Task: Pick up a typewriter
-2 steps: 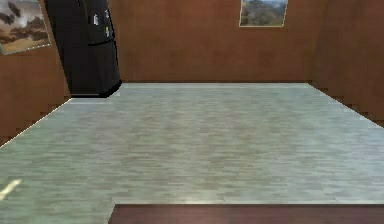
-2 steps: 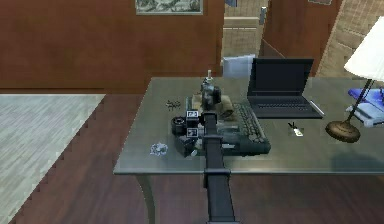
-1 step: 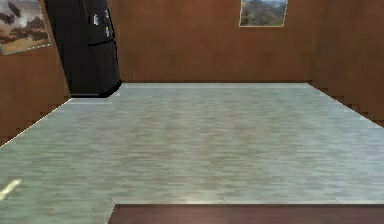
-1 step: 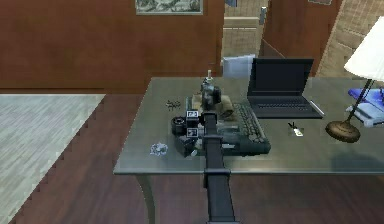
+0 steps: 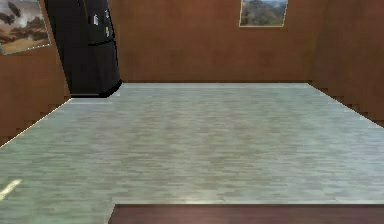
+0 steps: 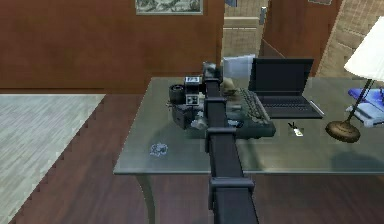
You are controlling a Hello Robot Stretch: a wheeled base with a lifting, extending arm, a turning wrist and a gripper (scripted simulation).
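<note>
Currently the gripper (image 6: 183, 108) is at the typewriter (image 6: 256, 112) mid-desk (image 6: 150, 152), with a laptop (image 6: 281, 84) by the far edge; whether the gripper holds anything cannot be told.

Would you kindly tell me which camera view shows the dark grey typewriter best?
The arm side view: the dark grey boxy typewriter sits on the grey table, beside a black open laptop, its left part crossed by the dark square arm bar. The forward view looks over pale floor toward a black refrigerator.
</note>
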